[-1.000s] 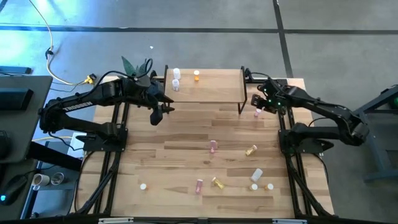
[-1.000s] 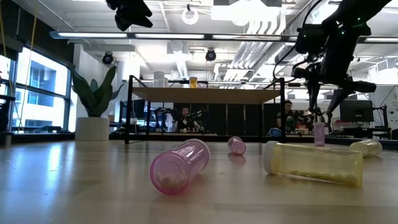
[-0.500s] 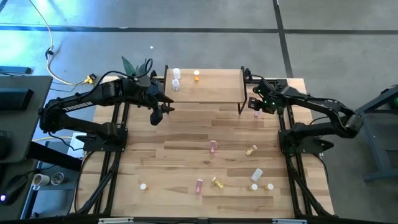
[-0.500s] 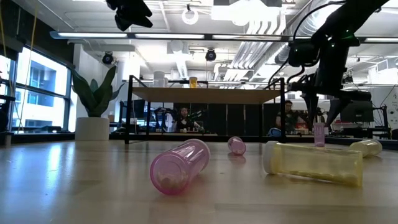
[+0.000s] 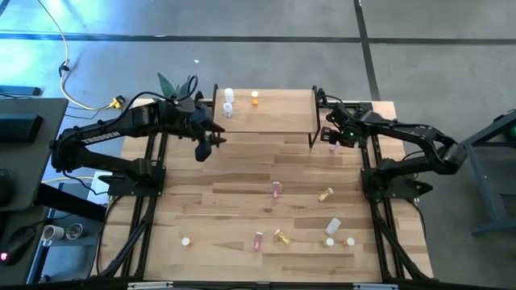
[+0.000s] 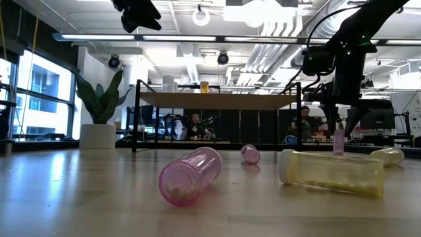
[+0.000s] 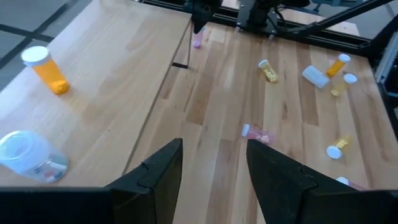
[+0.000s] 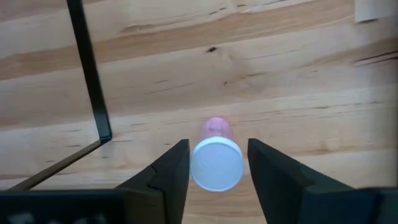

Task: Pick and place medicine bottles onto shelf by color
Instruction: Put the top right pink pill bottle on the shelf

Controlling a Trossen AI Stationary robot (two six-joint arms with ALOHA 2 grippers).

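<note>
A small cylindrical pink plastic bottle is showing a white cap. A low rectangular light-wood shelf is standing on black metal legs. A small orange plastic bottle is wearing a white cap. The wide tabletop is showing pale and brown wooden stripes.

Three bottles stand on one shelf: two white bottles and one orange bottle. On the table, nine more bottles: three pink bottles, three yellow bottles, one white one, two orange ones. Two arms, each with one gripper. One plant.
</note>
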